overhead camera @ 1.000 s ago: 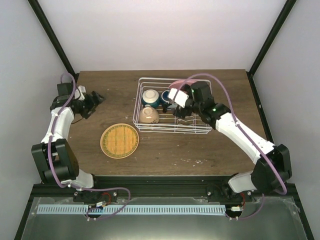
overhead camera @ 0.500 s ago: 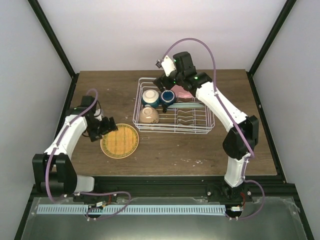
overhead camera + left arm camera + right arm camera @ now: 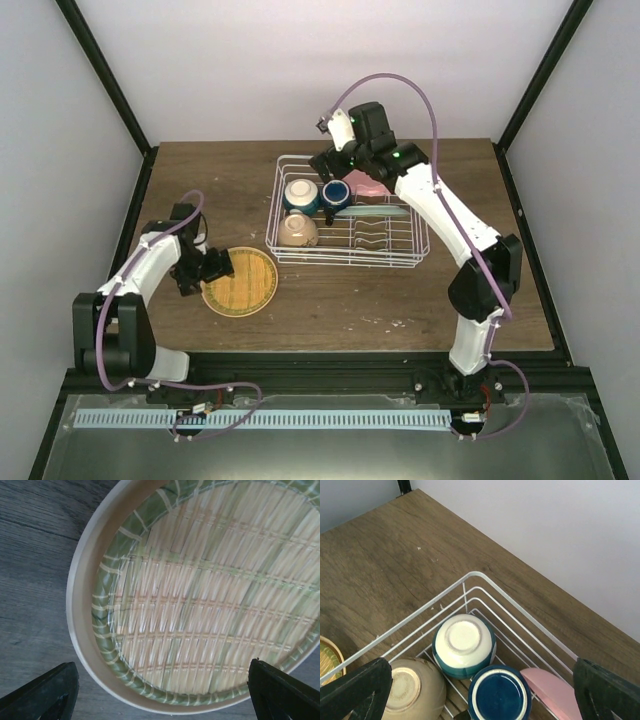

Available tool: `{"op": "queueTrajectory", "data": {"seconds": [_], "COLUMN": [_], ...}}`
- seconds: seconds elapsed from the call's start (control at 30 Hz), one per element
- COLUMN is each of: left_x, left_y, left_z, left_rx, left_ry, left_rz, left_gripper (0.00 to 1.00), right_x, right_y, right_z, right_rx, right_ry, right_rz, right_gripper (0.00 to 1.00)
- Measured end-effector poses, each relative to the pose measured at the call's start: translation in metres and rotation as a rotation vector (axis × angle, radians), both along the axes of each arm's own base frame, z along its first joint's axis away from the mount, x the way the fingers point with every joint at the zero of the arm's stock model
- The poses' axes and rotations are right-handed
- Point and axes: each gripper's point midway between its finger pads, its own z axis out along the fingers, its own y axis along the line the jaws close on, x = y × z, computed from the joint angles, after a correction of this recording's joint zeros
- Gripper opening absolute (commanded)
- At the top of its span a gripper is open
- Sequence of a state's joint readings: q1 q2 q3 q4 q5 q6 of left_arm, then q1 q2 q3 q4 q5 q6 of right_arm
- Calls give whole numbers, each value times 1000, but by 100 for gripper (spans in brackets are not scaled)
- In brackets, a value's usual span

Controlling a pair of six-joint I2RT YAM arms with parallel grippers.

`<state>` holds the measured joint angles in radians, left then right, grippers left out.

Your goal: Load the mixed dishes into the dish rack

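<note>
Fingers (image 3: 45,692) of the left gripper (image 3: 218,264) stand wide apart above the rim of the tan-yellow plate (image 3: 240,282), lower left on the table (image 3: 400,300). Farther up at centre, the right gripper (image 3: 328,165), likewise spread, hangs over the dish rack (image 3: 345,258), which holds the cream bowl (image 3: 298,230), white-and-blue bowl (image 3: 300,193), blue mug (image 3: 335,193) and pink plate (image 3: 550,690).

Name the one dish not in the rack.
The tan woven plate, lying flat on the table left of the dish rack. The cream bowl, white-and-blue bowl, blue mug and pink plate all sit inside it.
</note>
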<state>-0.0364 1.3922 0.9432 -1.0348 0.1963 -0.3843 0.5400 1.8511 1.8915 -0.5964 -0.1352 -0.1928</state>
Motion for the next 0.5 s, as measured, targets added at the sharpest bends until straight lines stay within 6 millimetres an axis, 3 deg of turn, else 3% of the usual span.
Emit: {"op": "queueTrajectory", "data": {"seconds": [0.5], "left_x": [20], "left_y": [1], "left_z": [-24], "left_rx": [12], "left_ry": [-15], "left_rz": [-4], "left_gripper": [94], "right_x": [-5], "right_y": [-11], "right_z": [4], "right_rx": [-28], "right_ry": [-17], "right_rz": [-25], "right_gripper": [100]}}
